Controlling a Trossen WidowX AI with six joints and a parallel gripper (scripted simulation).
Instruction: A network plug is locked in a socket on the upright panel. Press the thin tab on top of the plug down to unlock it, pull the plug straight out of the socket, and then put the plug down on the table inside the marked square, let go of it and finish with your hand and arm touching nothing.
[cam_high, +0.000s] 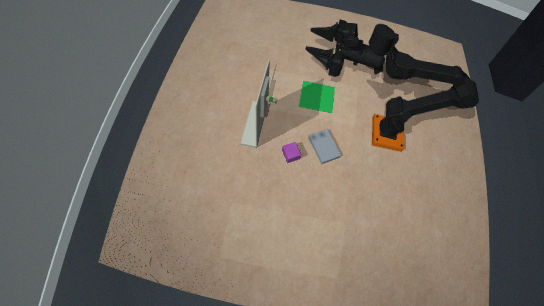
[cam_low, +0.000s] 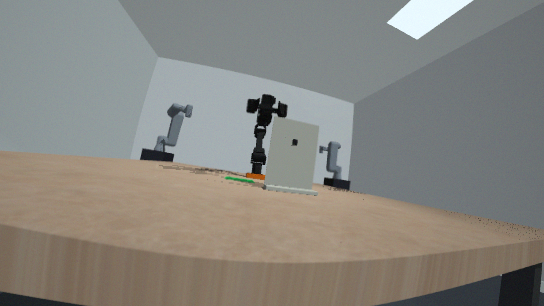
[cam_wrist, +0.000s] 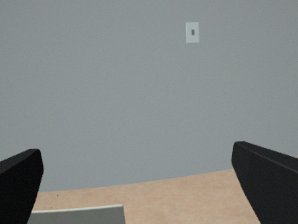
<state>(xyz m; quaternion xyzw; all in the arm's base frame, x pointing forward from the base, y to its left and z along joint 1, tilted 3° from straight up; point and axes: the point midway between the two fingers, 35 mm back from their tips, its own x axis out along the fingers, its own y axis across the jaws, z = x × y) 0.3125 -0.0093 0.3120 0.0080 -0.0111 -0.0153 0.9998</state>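
Wood-topped table (cam_high: 280, 240) (cam_low: 200, 215) (cam_wrist: 165, 197), grey walls. Gripper (cam_high: 308, 39) (cam_low: 267, 107) (cam_wrist: 139, 156) spread nearly full, nothing held. From above, plug (cam_high: 271, 99) at upright panel (cam_high: 250, 125) (cam_low: 291, 160) (cam_wrist: 80, 216), seven o'clock of gripper; green square (cam_high: 317, 97) at three o'clock of plug. Likely step: approach. Next: align above tab, press down.

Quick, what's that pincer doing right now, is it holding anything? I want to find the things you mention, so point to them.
The pincer (cam_high: 307, 39) (cam_low: 267, 107) (cam_wrist: 139, 156): wide open, holding nothing.

Black jointed arm (cam_high: 430, 71) (cam_low: 258, 142), tapered black fingers (cam_high: 320, 56), orange screw-dotted base (cam_high: 389, 146) (cam_low: 255, 176)
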